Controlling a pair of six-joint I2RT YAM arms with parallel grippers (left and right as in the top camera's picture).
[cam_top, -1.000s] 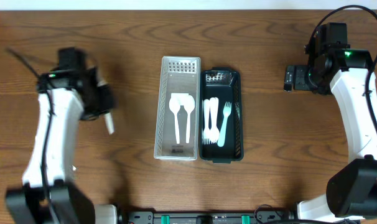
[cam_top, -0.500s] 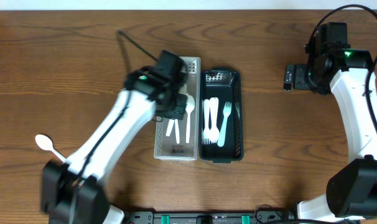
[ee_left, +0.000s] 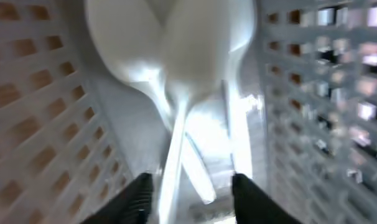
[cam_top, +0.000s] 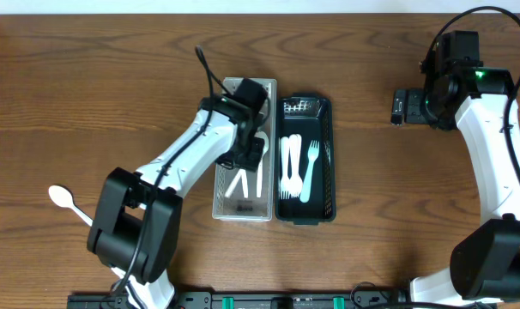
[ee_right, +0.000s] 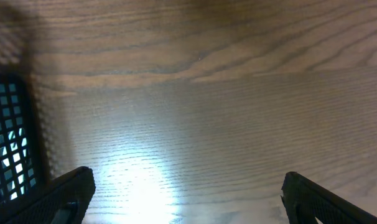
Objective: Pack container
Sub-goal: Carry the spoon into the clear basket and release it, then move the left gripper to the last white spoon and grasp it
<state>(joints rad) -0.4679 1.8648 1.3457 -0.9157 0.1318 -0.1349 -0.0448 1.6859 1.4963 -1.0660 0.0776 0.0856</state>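
Note:
A white slotted basket (cam_top: 243, 87) holds white plastic spoons (cam_top: 240, 184). Beside it on the right, a dark green basket (cam_top: 330, 163) holds several white forks (cam_top: 296, 167). My left gripper (cam_top: 248, 156) hangs low inside the white basket. In the left wrist view its fingers (ee_left: 191, 193) are apart over the spoon handles, with the spoon bowls (ee_left: 176, 43) just ahead and the basket wall (ee_left: 45, 112) on each side. One more white spoon (cam_top: 67, 199) lies on the table at the far left. My right gripper (cam_top: 399, 109) is open and empty over bare wood (ee_right: 195, 124).
The wooden table (cam_top: 97, 77) runs all round the two baskets. A corner of the dark basket (ee_right: 8, 137) shows at the left edge of the right wrist view.
My left arm has swung from the left side of the table to over the white basket and dropped into it. A white spoon now lies at the far left. The right arm is still.

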